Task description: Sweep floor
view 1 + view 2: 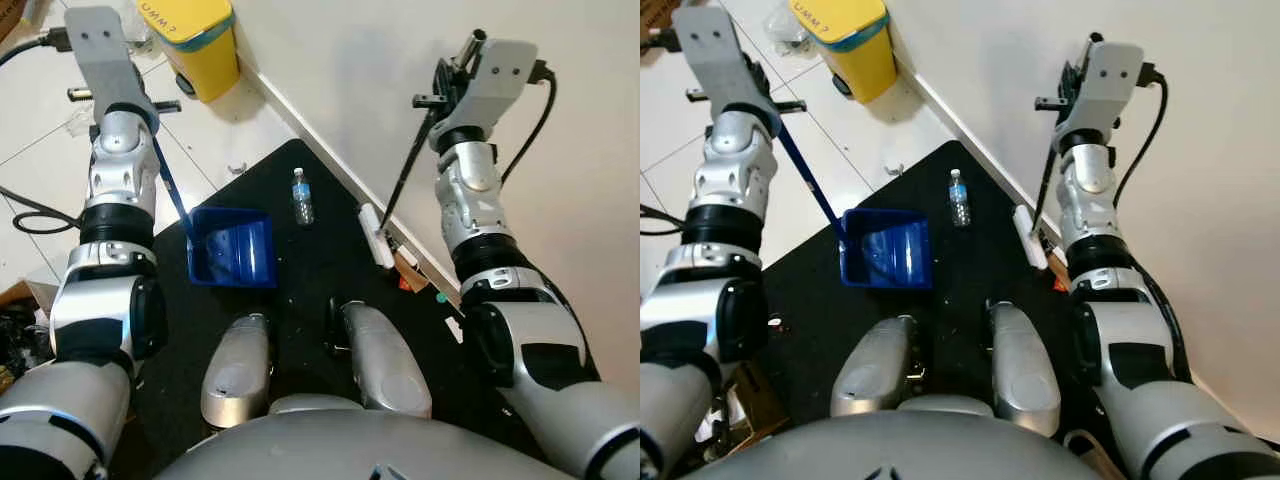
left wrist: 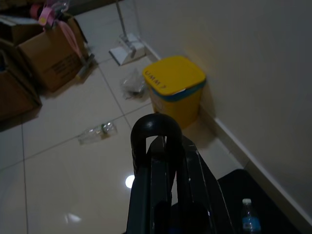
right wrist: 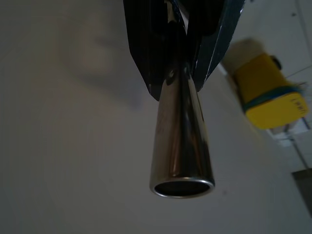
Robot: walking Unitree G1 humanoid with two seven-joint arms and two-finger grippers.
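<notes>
Your broom [image 1: 400,190] stood tilted beside the white wall [image 1: 400,60], its thin dark pole running down to a white head [image 1: 377,236] that rested on the black mat [image 1: 310,290], just beside the baseboard. Your right gripper [image 1: 447,85] was pinched around the top of that pole; in the right wrist view the black fingers [image 3: 146,53] clamped a shiny metal tube [image 3: 181,141].

Your blue dustpan [image 1: 233,250] sat on the mat ahead of your feet, its blue handle [image 1: 168,180] rising to your left gripper [image 1: 130,100], whose fingers were closed on the handle's black looped end [image 2: 156,134].

A small plastic water bottle [image 1: 302,196] lay on the mat between dustpan and broom head. A yellow lidded bin [image 1: 195,40] stood against the wall on the white tiles [image 1: 50,150]. The left wrist view also showed a crushed clear bottle [image 2: 97,132] and cardboard boxes [image 2: 48,58] on the floor.
</notes>
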